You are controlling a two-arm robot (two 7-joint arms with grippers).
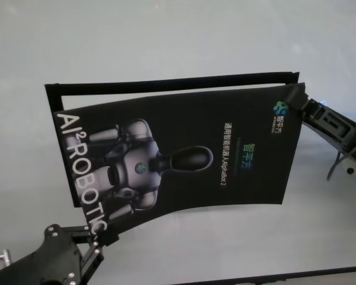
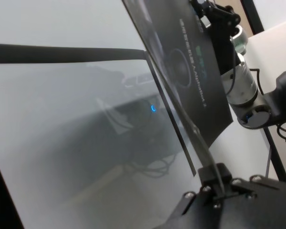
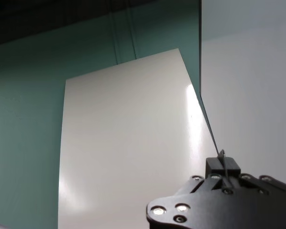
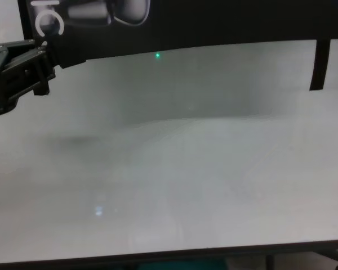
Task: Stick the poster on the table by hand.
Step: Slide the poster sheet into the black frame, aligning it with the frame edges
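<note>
Your left gripper is pinched closed on the near-left corner of the poster, by the end of the white "AI²ROBOTIC" lettering; in the left wrist view its fingertips clamp the sheet's thin edge. Your right gripper is likewise clamped on the far-right corner, beside the small green-blue logo, and the right wrist view shows the sheet edge-on between its fingers. The poster hangs stretched between the two grippers, printed face up, held above the table with a slight bow along its near edge. A thin black frame outline lies on the white tabletop under and just beyond the poster's far and left edges. In the chest view the poster's near edge sits clear of the surface.
</note>
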